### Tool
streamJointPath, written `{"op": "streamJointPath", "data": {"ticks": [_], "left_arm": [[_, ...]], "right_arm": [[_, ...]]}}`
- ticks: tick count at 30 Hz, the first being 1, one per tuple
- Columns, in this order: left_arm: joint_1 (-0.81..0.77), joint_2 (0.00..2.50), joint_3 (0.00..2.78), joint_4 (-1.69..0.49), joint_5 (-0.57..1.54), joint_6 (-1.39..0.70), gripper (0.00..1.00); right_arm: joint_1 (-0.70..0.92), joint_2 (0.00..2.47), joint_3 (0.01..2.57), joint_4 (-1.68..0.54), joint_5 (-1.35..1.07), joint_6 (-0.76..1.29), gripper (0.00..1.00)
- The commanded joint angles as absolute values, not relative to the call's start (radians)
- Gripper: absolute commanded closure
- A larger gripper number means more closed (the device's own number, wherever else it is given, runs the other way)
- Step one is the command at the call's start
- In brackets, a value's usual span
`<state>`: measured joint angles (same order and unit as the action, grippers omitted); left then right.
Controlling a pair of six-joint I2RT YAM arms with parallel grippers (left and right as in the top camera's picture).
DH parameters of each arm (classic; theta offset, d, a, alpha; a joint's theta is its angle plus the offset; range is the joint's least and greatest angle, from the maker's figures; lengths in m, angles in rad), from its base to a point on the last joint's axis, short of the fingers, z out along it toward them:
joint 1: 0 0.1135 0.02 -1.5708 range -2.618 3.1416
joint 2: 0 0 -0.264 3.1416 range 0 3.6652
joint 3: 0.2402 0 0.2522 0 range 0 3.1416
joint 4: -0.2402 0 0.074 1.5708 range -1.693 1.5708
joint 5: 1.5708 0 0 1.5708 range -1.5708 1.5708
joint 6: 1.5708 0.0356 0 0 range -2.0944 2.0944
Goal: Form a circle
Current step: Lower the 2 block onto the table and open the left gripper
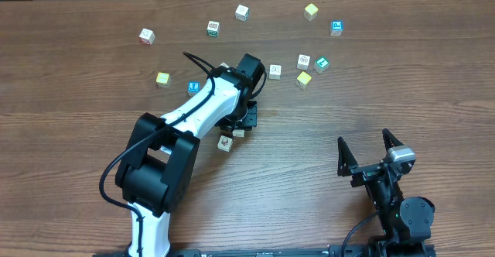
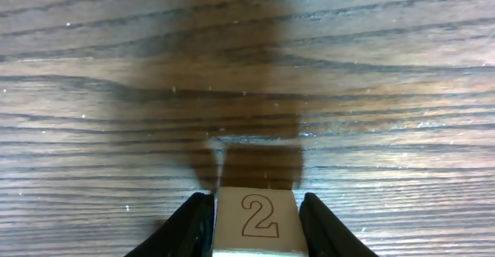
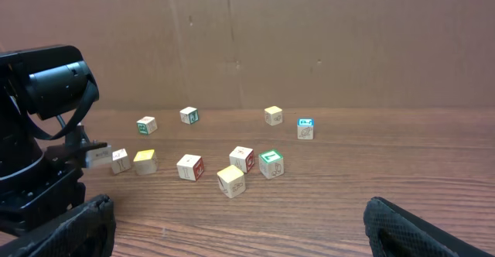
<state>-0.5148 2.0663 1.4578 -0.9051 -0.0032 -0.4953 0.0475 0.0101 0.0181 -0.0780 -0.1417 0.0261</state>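
The left gripper (image 2: 255, 203) has its jaws closed on a small wooden cube with a 2 (image 2: 257, 224) on its face. The jaws press on both sides of it. Seen from above, this arm reaches out to the middle of the bench (image 1: 69, 156), and the arm hides part of the cube from that side.

The circle (image 1: 304, 61) is not round yet. It is only a tight little group of cubes, right of the middle of the bench and a bit toward the far edge. One of them is a green-faced cube (image 1: 321, 63). Other loose cubes (image 1: 242, 12) lie spread out near the far edge, well apart from each other.

The right gripper (image 1: 370, 152) sits by the near right corner. Its jaws are wide and hold nothing.

I think the step in hand is placing one more cube for the circle. The next move should lower the cube a little, almost where it is now. It should be set down just beside the cube close to it so the line starts to bend round. It needs to go slowly, because a bump would push the small cubes away. Then the jaws can let go and lift straight up.
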Motion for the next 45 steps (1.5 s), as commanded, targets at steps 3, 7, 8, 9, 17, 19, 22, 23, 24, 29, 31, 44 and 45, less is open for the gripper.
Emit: {"op": "streamJointPath", "data": {"ticks": [3, 7, 8, 9, 17, 19, 22, 23, 24, 29, 31, 44, 45], "left_arm": [[-0.509, 2.048, 1.454, -0.913, -0.037, -0.494, 0.66], [-0.509, 2.048, 1.454, -0.913, -0.037, -0.495, 0.66], [-0.509, 2.048, 1.454, -0.914, -0.037, -0.495, 0.66], [-0.509, 2.048, 1.454, -0.914, -0.037, -0.495, 0.66], [-0.511, 2.048, 1.454, -0.915, -0.033, -0.495, 0.67], [-0.511, 2.048, 1.454, -0.915, -0.033, -0.495, 0.67], [-0.511, 2.048, 1.454, -0.915, -0.034, -0.494, 0.62], [-0.511, 2.048, 1.454, -0.914, -0.034, -0.494, 0.59], [-0.511, 2.048, 1.454, -0.91, -0.035, -0.494, 0.55], [-0.508, 2.048, 1.454, -0.876, -0.042, -0.494, 0.49], [-0.508, 2.048, 1.454, -0.848, -0.062, -0.494, 0.53], [-0.51, 2.048, 1.454, -0.756, -0.1, -0.494, 0.74], [-0.51, 2.048, 1.454, -0.759, -0.099, -0.494, 0.74]], "right_arm": [[0.046, 0.003, 0.008, -0.073, -0.135, 0.029, 0.0], [0.046, 0.003, 0.008, -0.073, -0.135, 0.029, 0.0], [0.046, 0.003, 0.008, -0.073, -0.135, 0.029, 0.0], [0.046, 0.003, 0.008, -0.073, -0.135, 0.029, 0.0], [0.046, 0.003, 0.008, -0.073, -0.135, 0.029, 0.0], [0.046, 0.003, 0.008, -0.073, -0.135, 0.029, 0.0], [0.046, 0.003, 0.008, -0.073, -0.135, 0.029, 0.0], [0.046, 0.003, 0.008, -0.073, -0.135, 0.029, 0.0], [0.046, 0.003, 0.008, -0.073, -0.135, 0.029, 0.0], [0.046, 0.003, 0.008, -0.073, -0.135, 0.029, 0.0], [0.046, 0.003, 0.008, -0.073, -0.136, 0.029, 0.0], [0.046, 0.003, 0.008, -0.073, -0.136, 0.029, 0.0], [0.046, 0.003, 0.008, -0.073, -0.135, 0.029, 0.0]]}}
